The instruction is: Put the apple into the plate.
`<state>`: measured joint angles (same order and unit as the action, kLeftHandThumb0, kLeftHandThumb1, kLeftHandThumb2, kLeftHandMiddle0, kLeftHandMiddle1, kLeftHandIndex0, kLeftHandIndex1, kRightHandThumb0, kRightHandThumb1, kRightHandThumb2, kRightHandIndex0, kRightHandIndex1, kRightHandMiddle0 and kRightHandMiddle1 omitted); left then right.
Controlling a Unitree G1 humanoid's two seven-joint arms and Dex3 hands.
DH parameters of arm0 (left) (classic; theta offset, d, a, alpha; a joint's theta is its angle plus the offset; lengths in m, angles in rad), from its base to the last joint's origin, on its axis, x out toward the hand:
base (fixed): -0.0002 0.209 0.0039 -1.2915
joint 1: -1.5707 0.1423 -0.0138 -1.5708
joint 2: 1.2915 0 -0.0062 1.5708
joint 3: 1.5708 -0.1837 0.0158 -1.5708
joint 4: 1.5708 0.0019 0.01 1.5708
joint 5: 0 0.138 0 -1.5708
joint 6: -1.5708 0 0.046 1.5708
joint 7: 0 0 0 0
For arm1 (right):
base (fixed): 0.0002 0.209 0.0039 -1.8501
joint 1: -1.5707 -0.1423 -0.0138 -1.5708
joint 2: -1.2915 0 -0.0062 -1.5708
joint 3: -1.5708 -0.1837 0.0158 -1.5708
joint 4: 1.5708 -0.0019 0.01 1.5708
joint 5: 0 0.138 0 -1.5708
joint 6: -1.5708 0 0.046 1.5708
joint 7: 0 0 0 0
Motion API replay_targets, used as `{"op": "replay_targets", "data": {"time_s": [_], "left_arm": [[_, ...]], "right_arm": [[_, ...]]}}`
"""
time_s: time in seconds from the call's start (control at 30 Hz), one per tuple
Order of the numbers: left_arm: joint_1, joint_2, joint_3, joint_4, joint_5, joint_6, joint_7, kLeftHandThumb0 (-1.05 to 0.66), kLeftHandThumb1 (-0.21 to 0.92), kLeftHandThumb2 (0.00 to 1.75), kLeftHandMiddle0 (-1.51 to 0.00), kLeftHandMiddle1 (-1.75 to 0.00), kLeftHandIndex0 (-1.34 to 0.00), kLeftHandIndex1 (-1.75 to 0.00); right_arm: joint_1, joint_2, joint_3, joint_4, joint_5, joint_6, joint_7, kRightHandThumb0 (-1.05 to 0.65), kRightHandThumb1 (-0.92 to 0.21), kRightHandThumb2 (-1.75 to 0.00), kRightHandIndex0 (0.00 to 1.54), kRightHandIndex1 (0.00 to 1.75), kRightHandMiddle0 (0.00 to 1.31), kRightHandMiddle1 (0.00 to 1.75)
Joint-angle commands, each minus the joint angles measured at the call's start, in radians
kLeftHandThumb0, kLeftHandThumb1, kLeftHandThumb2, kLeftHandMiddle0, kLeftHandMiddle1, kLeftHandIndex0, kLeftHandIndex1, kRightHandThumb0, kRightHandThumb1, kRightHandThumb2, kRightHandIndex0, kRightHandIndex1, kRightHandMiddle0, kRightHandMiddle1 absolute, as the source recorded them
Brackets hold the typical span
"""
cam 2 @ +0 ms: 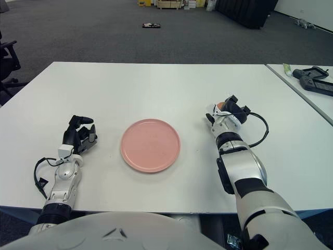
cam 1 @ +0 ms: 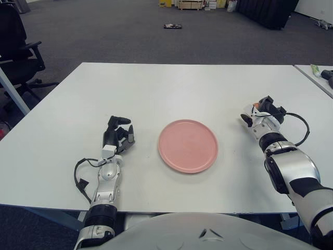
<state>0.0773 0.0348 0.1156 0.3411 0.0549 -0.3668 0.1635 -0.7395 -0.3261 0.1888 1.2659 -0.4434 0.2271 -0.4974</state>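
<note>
A pink plate (cam 1: 188, 145) lies flat at the middle of the white table (cam 1: 171, 88). The apple (cam 1: 256, 105) shows only as a small orange-red patch between the fingers of my right hand (cam 1: 260, 111), which sits to the right of the plate, about a hand's width from its rim. The fingers are curling around the apple and hide most of it. In the right eye view the same apple (cam 2: 221, 105) peeks out at the hand's far-left side. My left hand (cam 1: 117, 136) shows to the left of the plate, fingers relaxed and holding nothing.
A second table (cam 1: 318, 78) stands at the right edge with a green item (cam 1: 315, 68) and a black device (cam 2: 312, 74) on it. An office chair (cam 1: 18, 47) stands at the far left. Loose cables loop beside both wrists.
</note>
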Motion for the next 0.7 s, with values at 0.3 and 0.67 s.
{"op": "replay_targets", "data": {"time_s": [0.3, 0.67], "left_arm": [[0.023, -0.005, -0.001, 0.014, 0.006, 0.043, 0.006, -0.4, 0.62, 0.94, -0.84, -1.75, -0.38, -1.75], [0.017, -0.006, 0.003, 0.022, -0.007, 0.033, -0.002, -0.4, 0.62, 0.94, -0.83, -1.75, -0.38, -1.75]], "right_arm": [[-0.022, 0.001, 0.0, 0.01, 0.005, -0.031, -0.058, -0.01, -0.36, -1.18, 0.62, 1.5, 0.44, 1.74], [-0.032, 0.003, -0.006, 0.01, 0.011, -0.03, -0.077, -0.01, -0.23, -1.43, 0.69, 1.72, 0.44, 1.75]]}}
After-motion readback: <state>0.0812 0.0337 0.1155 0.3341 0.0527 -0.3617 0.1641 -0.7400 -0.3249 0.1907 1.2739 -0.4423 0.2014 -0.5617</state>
